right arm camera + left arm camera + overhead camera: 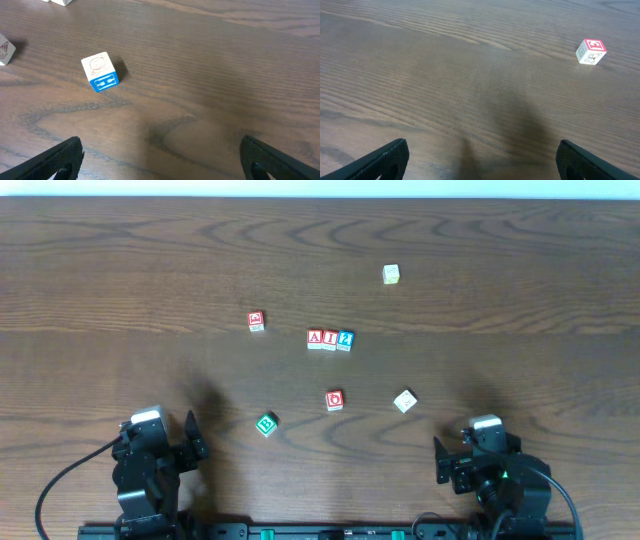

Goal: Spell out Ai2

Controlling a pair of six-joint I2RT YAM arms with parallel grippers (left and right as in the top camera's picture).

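Left end effector (480, 161) and right end effector (162, 160) sit at the near edge of the tabletop (120, 270), both spread wide and holding nothing. Mid-tabletop, A cube (315, 339), I cube (330, 339) and 2 cube (345, 338) form one touching row, reading Ai2. Spelling looks finished. Next move is likely none; just keep the arms clear of the row. Green B cube (266, 423) and red O cube (334, 400) lie apart, nearer the arms.

table (120, 270): matt wood grain seen | A cube (315, 339): smooth painted faces seen | left gripper (481, 159): matt dark plastic noted
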